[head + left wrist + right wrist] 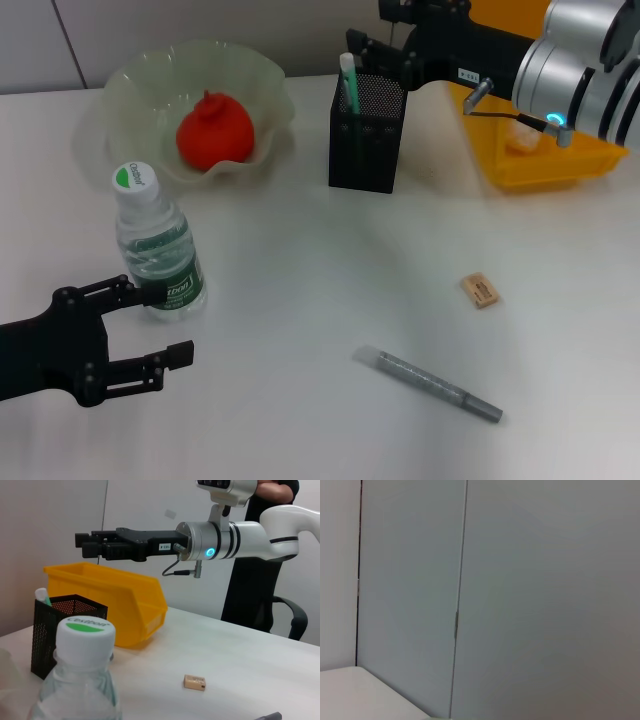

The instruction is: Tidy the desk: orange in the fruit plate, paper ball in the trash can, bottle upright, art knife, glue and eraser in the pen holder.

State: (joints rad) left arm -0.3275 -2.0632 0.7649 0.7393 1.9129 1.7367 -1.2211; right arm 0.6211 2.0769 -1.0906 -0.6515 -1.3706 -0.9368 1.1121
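Note:
The orange (213,131) lies in the pale green fruit plate (130,85) at the back left. The clear bottle (155,250) stands upright at the front left and fills the near part of the left wrist view (82,680). My left gripper (160,322) is open and empty just in front of the bottle. The black mesh pen holder (367,130) holds a green-and-white glue stick (347,80). My right gripper (368,28) is open just above it, also seen in the left wrist view (85,545). The eraser (481,290) and the grey art knife (430,382) lie on the table. The paper ball is not clearly visible.
A yellow bin (550,160) stands at the back right, beside the pen holder, under my right arm; something pale lies inside it. The white table (320,260) stretches between the bottle and the eraser. The right wrist view shows mostly a wall.

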